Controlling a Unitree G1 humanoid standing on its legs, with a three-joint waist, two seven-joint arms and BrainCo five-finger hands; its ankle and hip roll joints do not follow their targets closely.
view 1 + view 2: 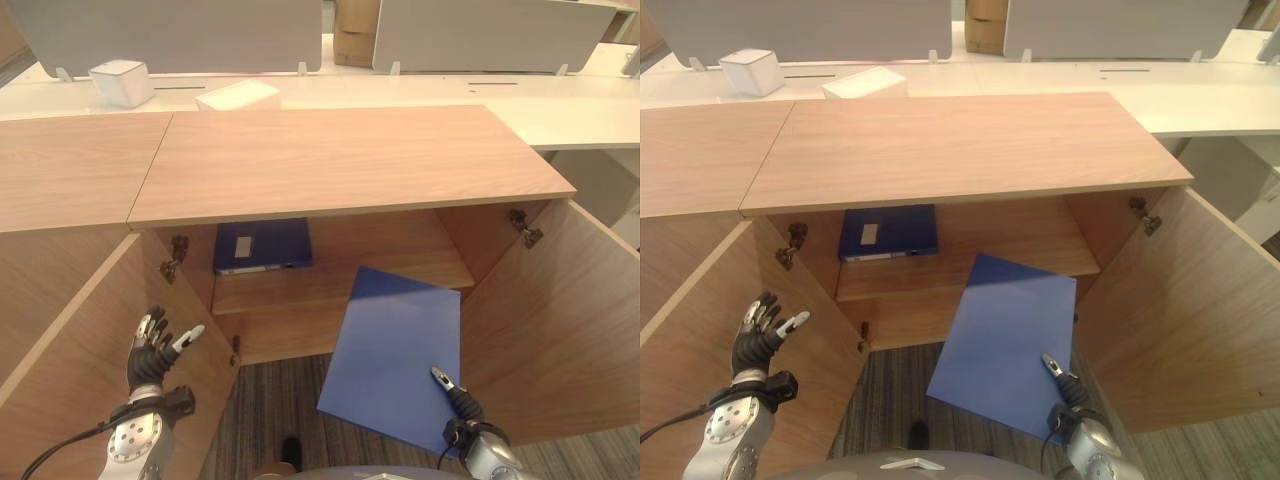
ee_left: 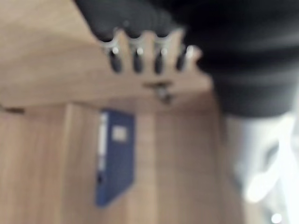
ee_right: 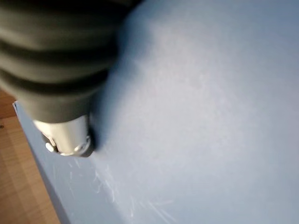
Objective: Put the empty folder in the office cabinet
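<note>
While cabinet [image 1: 500, 330] stands open, binder [image 1: 262, 246] lies inside.

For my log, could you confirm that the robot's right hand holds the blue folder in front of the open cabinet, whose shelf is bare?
Not quite: the shelf is not bare. A dark blue binder lies on it, at its left, as the left eye view shows. The rest stands: the right robot hand holds the blue folder in front of the open cabinet.
</note>
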